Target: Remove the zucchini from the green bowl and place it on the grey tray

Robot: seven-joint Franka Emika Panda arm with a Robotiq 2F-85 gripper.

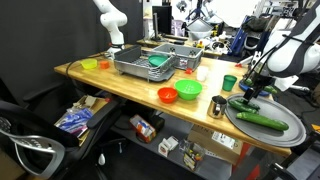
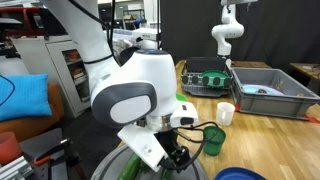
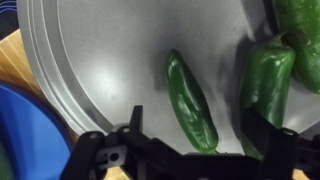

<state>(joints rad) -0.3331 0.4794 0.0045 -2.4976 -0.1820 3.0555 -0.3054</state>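
The green bowl (image 1: pixel 190 90) sits centre frame in an exterior view, seemingly empty, though it shows small. Lower right, the grey tray (image 1: pixel 292 122) holds the zucchini (image 1: pixel 262 119). In the wrist view it lies free under the gripper (image 3: pixel 190 118), whose fingers are spread. Placing looks done; next calls for lifting straight clear.

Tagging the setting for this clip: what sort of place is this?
Most likely a robotics lab. A second white robot arm stands behind the long wooden workbench, and brown cardboard boxes and other supplies are stowed on a shelf underneath.
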